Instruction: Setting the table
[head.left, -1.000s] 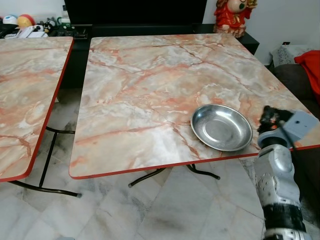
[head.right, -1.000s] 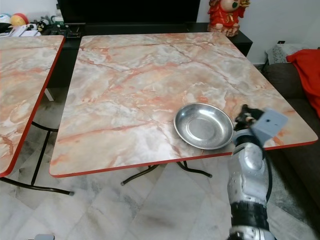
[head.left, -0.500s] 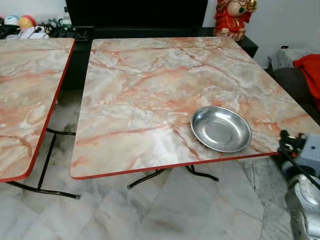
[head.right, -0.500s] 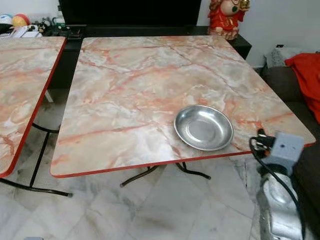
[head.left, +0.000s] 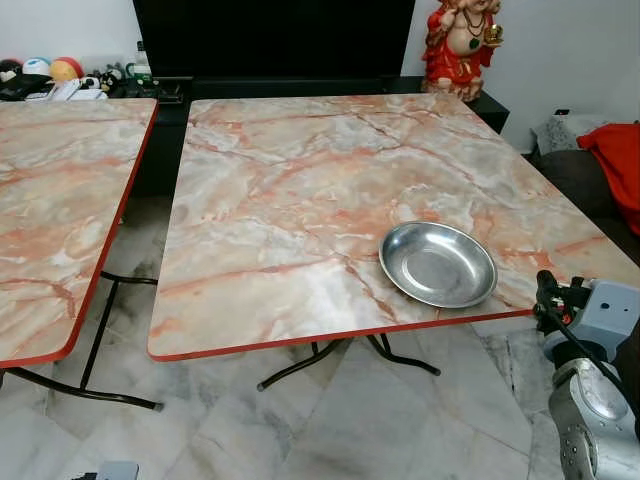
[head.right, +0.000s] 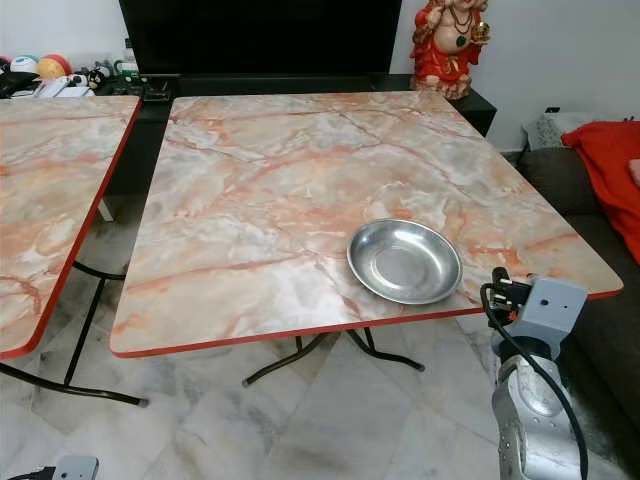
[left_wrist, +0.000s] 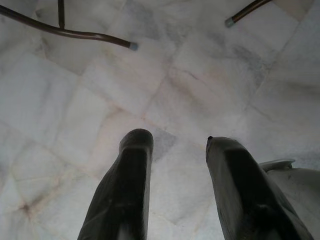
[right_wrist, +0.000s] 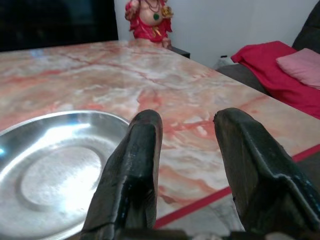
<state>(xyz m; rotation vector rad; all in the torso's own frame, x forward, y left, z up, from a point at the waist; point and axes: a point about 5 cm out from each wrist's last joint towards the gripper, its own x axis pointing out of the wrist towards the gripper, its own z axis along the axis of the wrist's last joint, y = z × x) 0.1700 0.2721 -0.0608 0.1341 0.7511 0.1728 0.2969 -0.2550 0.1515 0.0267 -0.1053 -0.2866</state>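
Note:
A shallow steel dish (head.left: 437, 264) lies empty on the marble-patterned table (head.left: 300, 170), near its front right corner. My right arm's wrist (head.left: 590, 312) is raised just off that corner, to the right of the dish and above the red edge. In the right wrist view the right gripper (right_wrist: 187, 130) is open, empty, its fingers (right_wrist: 135, 165) pointing over the table edge beside the dish (right_wrist: 55, 170). My left gripper (left_wrist: 177, 145) hangs open over the tiled floor.
A second marble table (head.left: 60, 200) stands to the left across a narrow gap. A dark cabinet (head.left: 270, 40) and a red figurine (head.left: 458, 45) are behind. A sofa with red cloth (head.left: 615, 160) is at the right. Metal table legs (left_wrist: 70, 32) cross the floor.
The camera has pulled back and tilted. My right arm shifted a little near the table's front right corner. The dish stayed in place.

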